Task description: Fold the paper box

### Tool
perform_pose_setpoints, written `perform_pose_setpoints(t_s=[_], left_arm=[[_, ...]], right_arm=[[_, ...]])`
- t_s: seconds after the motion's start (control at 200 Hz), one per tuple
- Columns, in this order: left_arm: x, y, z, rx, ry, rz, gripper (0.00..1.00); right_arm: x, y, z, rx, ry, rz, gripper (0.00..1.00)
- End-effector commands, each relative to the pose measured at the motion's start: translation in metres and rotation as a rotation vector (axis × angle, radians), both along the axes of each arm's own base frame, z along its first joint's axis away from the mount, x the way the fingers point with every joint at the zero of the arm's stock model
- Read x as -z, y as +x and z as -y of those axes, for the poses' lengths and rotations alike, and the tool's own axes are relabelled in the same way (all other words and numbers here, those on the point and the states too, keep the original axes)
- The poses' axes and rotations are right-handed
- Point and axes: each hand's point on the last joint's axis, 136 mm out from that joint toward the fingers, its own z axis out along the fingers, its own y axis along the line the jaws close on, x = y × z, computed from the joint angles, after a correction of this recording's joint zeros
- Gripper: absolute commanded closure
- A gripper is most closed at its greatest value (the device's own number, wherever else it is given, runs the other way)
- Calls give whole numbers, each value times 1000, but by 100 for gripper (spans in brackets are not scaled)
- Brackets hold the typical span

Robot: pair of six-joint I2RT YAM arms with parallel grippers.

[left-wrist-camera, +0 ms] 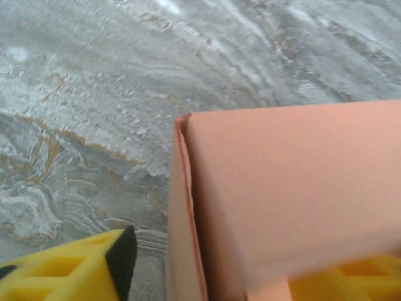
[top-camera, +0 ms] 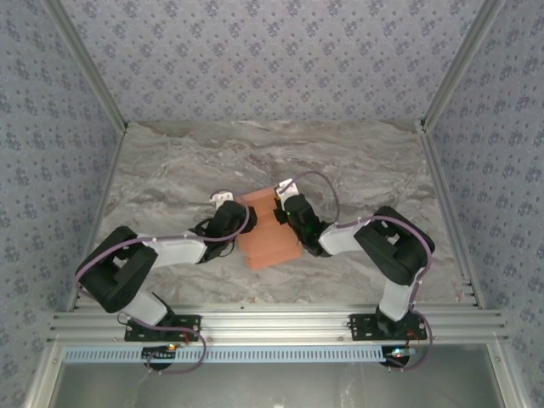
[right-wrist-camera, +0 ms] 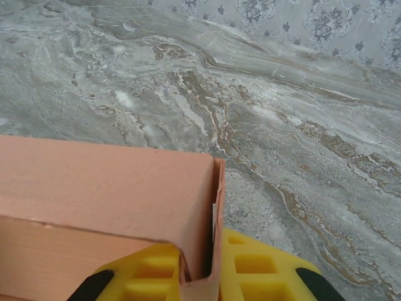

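Entry: hidden and cropped parts, paper box and finger ends.
From above, the left gripper and right gripper cover the box's side edges, and their fingertips are too small for you to tell apart. In your left wrist view the box runs off right and bottom, and card hides most of one yellow finger. In your right wrist view it runs off left and bottom, and both pads are cropped.

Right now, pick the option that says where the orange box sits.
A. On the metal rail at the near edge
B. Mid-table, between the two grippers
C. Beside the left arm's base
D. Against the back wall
B: in the overhead view the box lies mid-table, with the left gripper at one side of it and the right gripper at the other.
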Motion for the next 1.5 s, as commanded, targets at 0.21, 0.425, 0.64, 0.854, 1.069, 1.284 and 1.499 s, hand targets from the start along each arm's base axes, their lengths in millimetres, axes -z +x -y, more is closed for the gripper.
perform_pose_setpoints(t_s=[0.21,0.425,0.64,0.854,1.069,1.284,1.499], left_arm=[[-79,-24,-17,24,-109,84,1],[-113,-17,-54,59,-84,136,0],[-69,-11,-22,251,32,-43,1],[-58,-7,2,322,-21,-39,1],[-40,-6,8,335,12,-100,1],[-37,-4,12,337,22,-111,1],[-35,-1,11,327,45,-133,1]], right_arm=[[11,-11,-11,-177,20,68,86],[18,-54,-46,-625,52,2,84],[28,-58,-57,-642,-11,19,83],[40,-53,-55,-556,-36,50,72],[37,-54,-52,-540,-20,59,64],[23,-56,-47,-530,0,87,57],[13,-63,-47,-589,12,92,51]])
